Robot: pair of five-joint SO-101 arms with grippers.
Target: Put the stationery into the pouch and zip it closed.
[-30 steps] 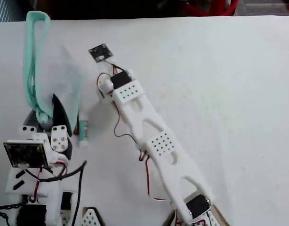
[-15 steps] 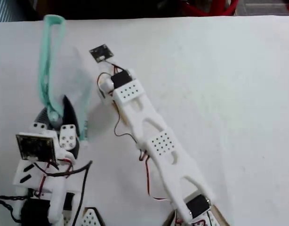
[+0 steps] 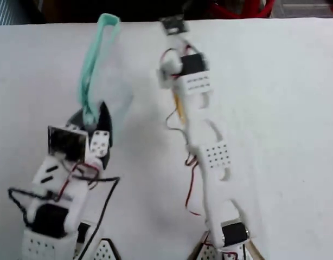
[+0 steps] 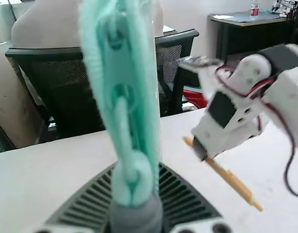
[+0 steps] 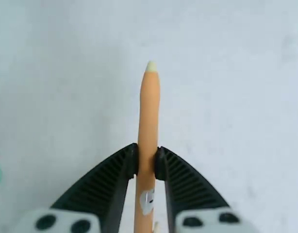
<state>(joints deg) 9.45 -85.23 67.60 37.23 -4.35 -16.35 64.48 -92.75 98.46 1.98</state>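
Observation:
A clear pouch [image 3: 116,93] with a teal zip edge [image 3: 91,64] stretches away from my left gripper [image 3: 94,116], which is shut on the edge's near end. In the left wrist view the teal zip edge [image 4: 124,92] stands straight up out of that gripper [image 4: 134,196]. An orange pencil [image 5: 149,107] is clamped in my right gripper [image 5: 148,162], tip pointing at the bare table. The right arm [image 3: 196,86] lies to the right of the pouch near the far edge, with the pencil [image 3: 179,107] partly showing under it. From the left wrist view, the pencil [image 4: 230,180] slants down from the right gripper's jaws.
The white table [image 3: 286,108] stretches wide to the right of both arms. Behind its far edge stand a black mesh chair [image 4: 180,68] and a dark desk [image 4: 246,29].
My left gripper has dragged the pouch to the right and farther back. The right arm has swung right and toward the far edge, carrying the pencil.

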